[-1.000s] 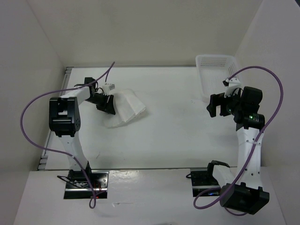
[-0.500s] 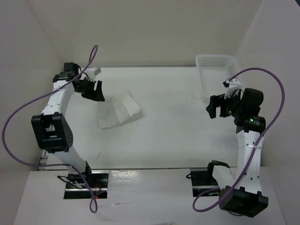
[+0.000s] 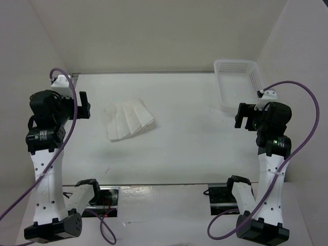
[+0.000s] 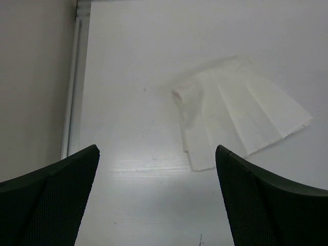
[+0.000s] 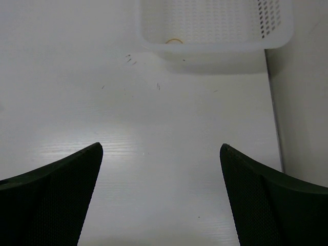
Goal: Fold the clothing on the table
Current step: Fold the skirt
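The clothing (image 3: 129, 119) is a thin white pleated piece lying flat on the table (image 3: 189, 138), left of centre, fanned out with layered folds. In the left wrist view the clothing (image 4: 241, 113) lies ahead and to the right of my fingers. My left gripper (image 3: 82, 105) is raised near the table's left edge, apart from the clothing, and is open and empty (image 4: 157, 148). My right gripper (image 3: 245, 116) hangs over the right side of the table, open with nothing between its fingers (image 5: 160, 146).
A white perforated basket (image 3: 238, 82) stands at the back right corner, and the basket (image 5: 215, 25) shows a small ring inside it. A grey rail (image 4: 77, 77) runs along the table's left edge. White walls close in on three sides.
My left gripper has let go of the clothing, opened wide and drawn back to the left edge. The clothing now lies flat. My right arm has shifted slightly right.
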Available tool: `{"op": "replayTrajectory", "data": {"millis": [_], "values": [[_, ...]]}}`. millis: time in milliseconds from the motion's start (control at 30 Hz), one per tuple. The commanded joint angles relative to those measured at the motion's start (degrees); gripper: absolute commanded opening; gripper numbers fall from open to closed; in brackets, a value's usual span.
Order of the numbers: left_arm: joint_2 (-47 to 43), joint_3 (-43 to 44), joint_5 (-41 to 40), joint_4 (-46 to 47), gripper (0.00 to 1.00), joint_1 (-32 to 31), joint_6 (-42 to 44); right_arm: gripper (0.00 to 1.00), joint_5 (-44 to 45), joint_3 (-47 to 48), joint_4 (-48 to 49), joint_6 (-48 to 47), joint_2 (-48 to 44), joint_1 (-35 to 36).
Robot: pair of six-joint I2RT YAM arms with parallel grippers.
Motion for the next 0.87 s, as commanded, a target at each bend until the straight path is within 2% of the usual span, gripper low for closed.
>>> {"op": "replayTrajectory", "data": {"millis": [0,267,367,500,533,700,833], "values": [[-0.3,-5.6,-7.2,0.2,1.00,1.2,-4.4,0.99,7.0,1.5,3.0,4.8,-1.1,-0.5],[-3.9,-10.1,-10.7,0.2,1.00,3.0,-6.3,0.99,6.4,3.6,1.9,1.1,-4.6,-1.7],[-3.9,-9.5,-9.4,-1.3,1.00,3.0,-6.3,0.99,4.1,4.3,1.9,-0.4,-9.0,-4.1],[-6.0,-10.0,-9.4,-2.5,1.00,4.0,-5.7,0.99,2.1,1.7,5.3,-0.9,-23.1,-4.8],[-6.0,-10.0,-9.4,-2.5,1.00,4.0,-5.7,0.99,2.1,2.4,5.3,-0.4,-23.2,-4.8],[-6.0,-10.6,-7.1,-2.5,1.00,4.6,-5.2,0.99,7.9,2.3,4.5,4.3,-22.2,-4.8],[-5.5,-10.6,-6.6,-2.5,1.00,4.6,-5.2,0.99,14.1,1.8,3.9,2.5,-21.7,-4.8]]}}
